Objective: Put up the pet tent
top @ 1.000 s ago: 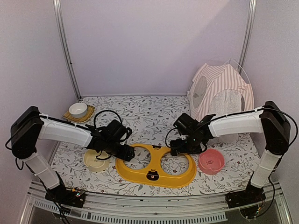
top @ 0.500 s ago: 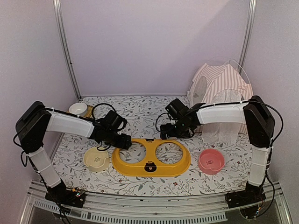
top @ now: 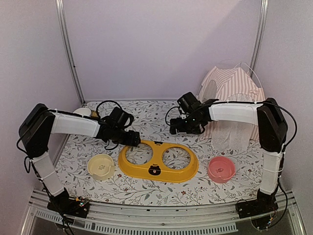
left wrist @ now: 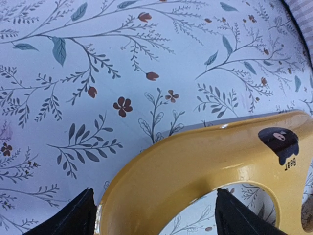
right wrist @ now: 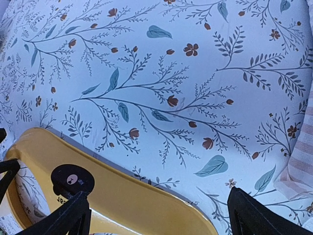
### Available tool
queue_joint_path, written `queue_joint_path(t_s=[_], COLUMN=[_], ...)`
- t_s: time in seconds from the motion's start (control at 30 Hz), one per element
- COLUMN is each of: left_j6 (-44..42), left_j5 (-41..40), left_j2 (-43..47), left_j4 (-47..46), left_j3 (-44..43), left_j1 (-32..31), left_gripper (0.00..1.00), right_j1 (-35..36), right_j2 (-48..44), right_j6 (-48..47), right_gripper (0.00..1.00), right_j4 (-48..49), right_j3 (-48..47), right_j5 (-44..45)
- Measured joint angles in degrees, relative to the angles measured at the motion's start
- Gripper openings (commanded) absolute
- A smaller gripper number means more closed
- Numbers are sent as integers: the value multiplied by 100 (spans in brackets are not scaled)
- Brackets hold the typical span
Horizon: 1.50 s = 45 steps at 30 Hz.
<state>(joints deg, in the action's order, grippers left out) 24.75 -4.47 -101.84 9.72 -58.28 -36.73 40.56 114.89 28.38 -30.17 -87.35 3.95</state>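
The pet tent (top: 230,93), pink-and-white striped with thin white poles and lace panels, stands at the back right corner; a strip of its fabric (right wrist: 299,169) shows at the right edge of the right wrist view. My right gripper (top: 175,129) (right wrist: 157,205) hangs open over the floral cloth, just left of the tent, with nothing between its fingers. My left gripper (top: 136,141) (left wrist: 155,208) is open at the left middle of the table. Its fingers straddle the back-left rim of a yellow two-hole bowl holder (top: 157,161) (left wrist: 195,161).
A cream bowl (top: 101,166) sits left of the holder and a pink bowl (top: 221,169) to its right. A white bowl (top: 82,112) at the back left is mostly hidden behind my left arm. The holder's far edge (right wrist: 122,196) lies under my right gripper.
Both grippers moved away from the near edge toward the back. The yellow holder slid back with them. My right gripper ended close beside the tent.
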Motion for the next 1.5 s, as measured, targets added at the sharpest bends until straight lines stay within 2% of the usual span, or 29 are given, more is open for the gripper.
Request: queue_joint_path(t_s=[0.2, 0.47, 0.7, 0.87, 1.17, 1.5], left_j6=[-72, -74, -31, 44, 490, 442], left_j5=[13, 396, 782, 796, 769, 901], left_j2=[404, 970, 1091, 809, 280, -348], left_j4=[2, 2, 107, 374, 356, 162], left_j3=[-17, -46, -44, -192, -328, -1056], left_j1=[136, 83, -575, -1158, -1309, -2037], left_gripper=[85, 84, 79, 78, 74, 65], right_j1=[15, 15, 15, 15, 15, 15], right_j2=[-929, -2319, -3023, -3324, -3866, -4448], right_j6=[2, 127, 208, 223, 245, 439], right_gripper=[99, 99, 100, 100, 100, 99], right_j4=[-101, -186, -365, -575, -841, -1062], right_j3=[411, 1580, 2741, 3134, 3381, 3558], right_j5=[76, 157, 22, -142, -149, 116])
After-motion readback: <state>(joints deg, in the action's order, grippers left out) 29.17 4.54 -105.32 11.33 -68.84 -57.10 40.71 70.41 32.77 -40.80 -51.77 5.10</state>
